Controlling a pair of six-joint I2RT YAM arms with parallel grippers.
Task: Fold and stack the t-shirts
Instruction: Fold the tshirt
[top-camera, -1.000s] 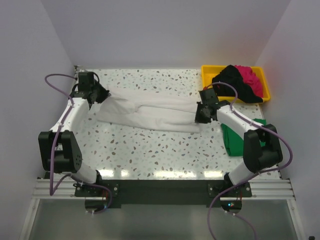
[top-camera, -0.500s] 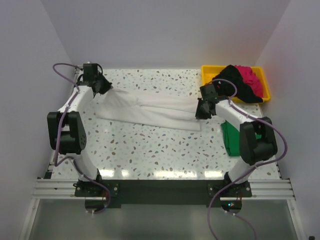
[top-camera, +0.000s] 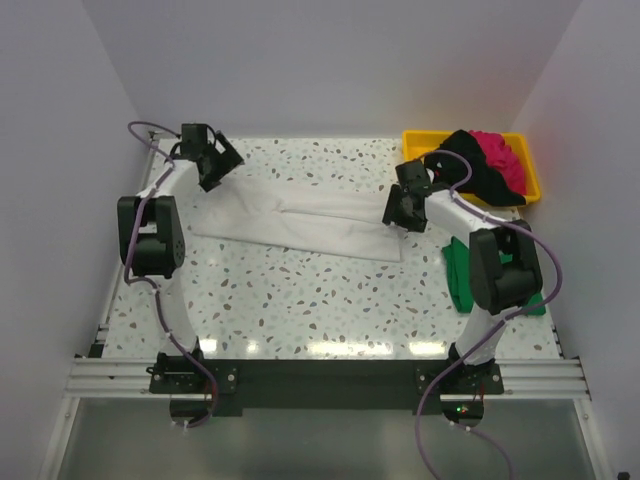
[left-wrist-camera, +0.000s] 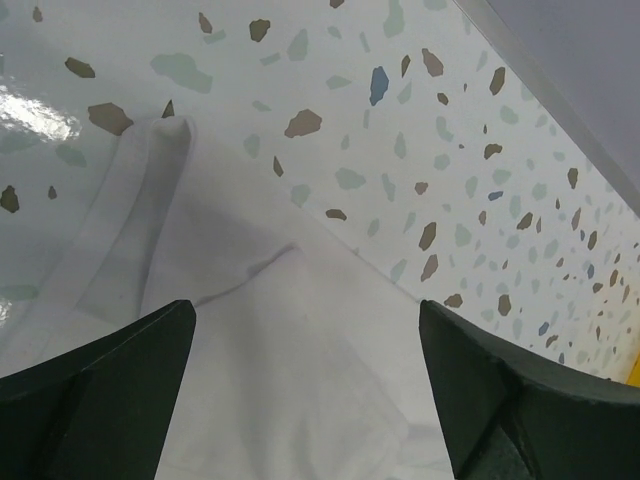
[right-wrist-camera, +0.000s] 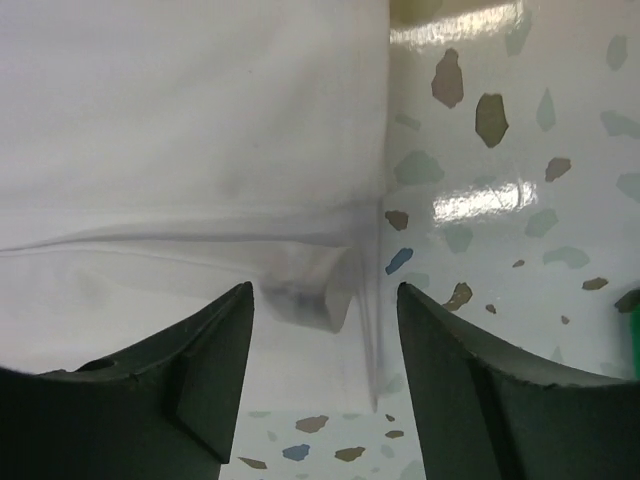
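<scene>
Arms stretched forward; left hand (left-wrist-camera: 305, 310), right hand (right-wrist-camera: 325, 290) both released, poised over white t-shirt (top-camera: 300, 225) ends.

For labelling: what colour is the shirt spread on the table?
White shirt; best in top external view.

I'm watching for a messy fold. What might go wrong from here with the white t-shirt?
1. The right gripper is open over a puckered crease at the edge of the white t-shirt; closing there may pinch just one layer and skew the fold.
2. The left gripper is open over a loose flap at the other end; it may get left out.
3. The green t-shirt lies right beside the right arm, which might drag it.
</scene>
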